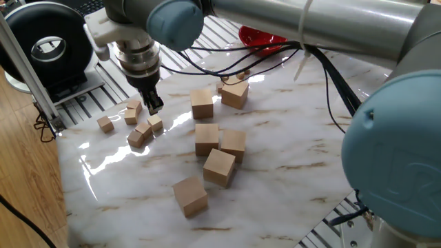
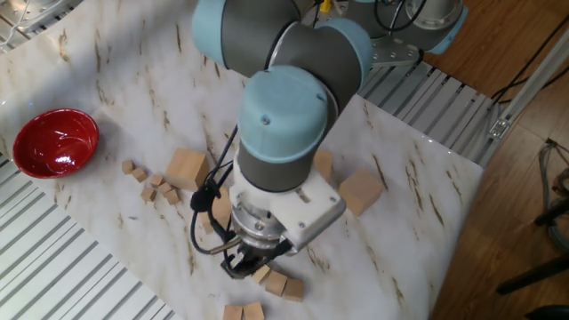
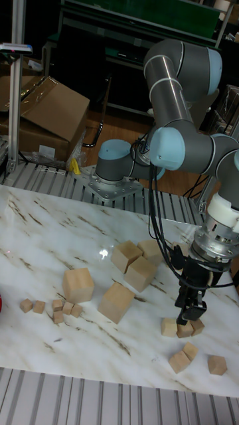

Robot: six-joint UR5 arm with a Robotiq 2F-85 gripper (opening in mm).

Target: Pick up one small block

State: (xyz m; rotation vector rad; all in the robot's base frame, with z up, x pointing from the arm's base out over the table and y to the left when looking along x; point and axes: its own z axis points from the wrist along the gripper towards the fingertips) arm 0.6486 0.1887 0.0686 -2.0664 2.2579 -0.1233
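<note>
Several small blocks lie in a loose cluster at the table's left side, among them a small block (image 1: 155, 122) and a small block (image 1: 134, 107). My gripper (image 1: 154, 105) points straight down and hangs just above this cluster, between those two. Its fingers stand a narrow gap apart with nothing between them. In the tall fixed view the gripper (image 3: 190, 312) hovers right over a small block (image 3: 184, 329) and its neighbours. In the other fixed view the gripper (image 2: 242, 265) sits beside a small block (image 2: 260, 273). More small blocks (image 2: 149, 190) lie near the bowl.
Several larger tan cubes (image 1: 206, 138) stand in the middle of the marble table (image 1: 289, 172), the nearest (image 1: 202, 103) just right of the gripper. A red bowl (image 1: 265, 34) sits at the far edge. A black round device (image 1: 48, 45) stands beyond the table's left edge.
</note>
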